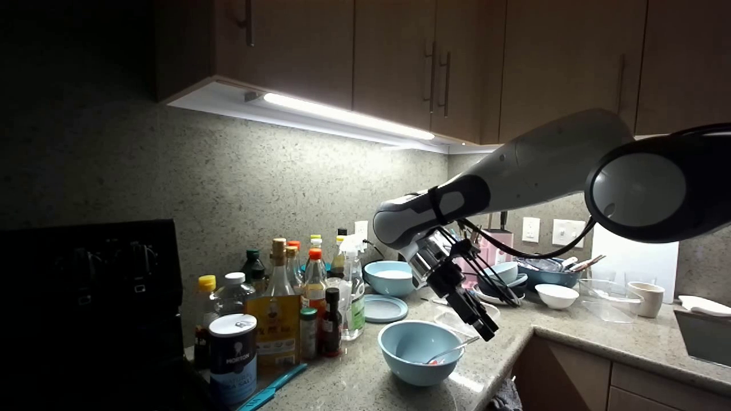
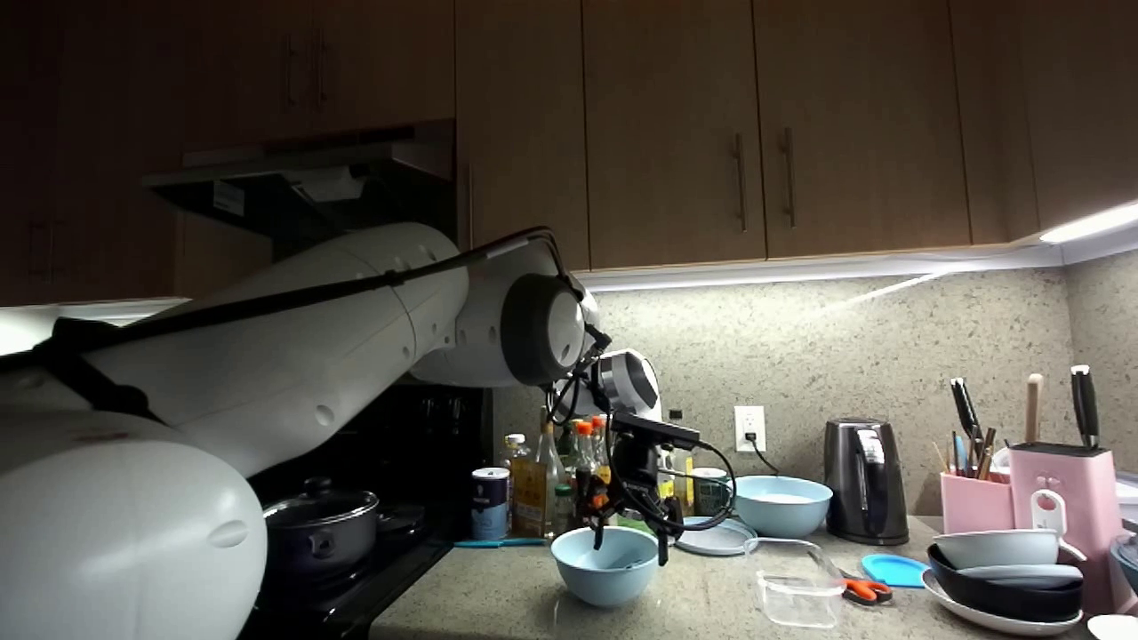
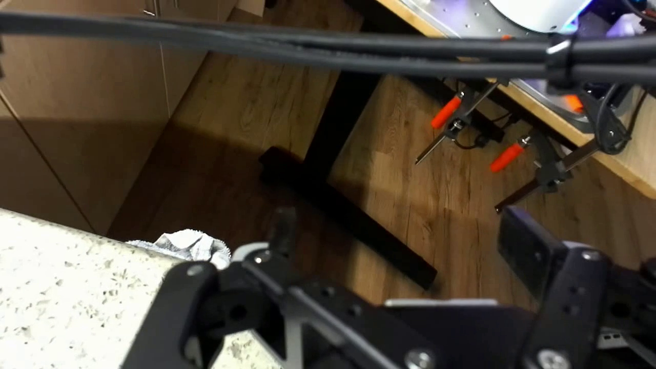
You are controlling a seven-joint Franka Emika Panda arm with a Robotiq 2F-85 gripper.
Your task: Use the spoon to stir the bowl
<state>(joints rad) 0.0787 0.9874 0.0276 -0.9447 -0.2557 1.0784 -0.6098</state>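
Note:
The light blue bowl [image 1: 400, 368] stands upright on the counter, also visible in an exterior view [image 2: 600, 585]. A metal spoon [image 1: 457, 347] leans in it, its handle sticking out over the rim on the gripper's side. Something small and reddish lies at the spoon's lower end in the bowl. My gripper [image 1: 489, 331] is tilted downward, its fingertips just beyond the handle's end. In an exterior view the gripper [image 2: 630, 548] has its fingers apart in front of the bowl. In the wrist view the gripper [image 3: 400, 225] is open with only floor between the fingers. Bowl and spoon are out of the wrist view.
Bottles, a spray bottle [image 1: 355, 302] and a salt can [image 1: 234, 365] crowd beside the bowl. A second blue bowl [image 2: 782, 508], a plate [image 1: 385, 308], a clear container [image 2: 796, 591] and scissors [image 2: 864, 590] are nearby. The counter edge [image 1: 491, 379] runs close to the bowl.

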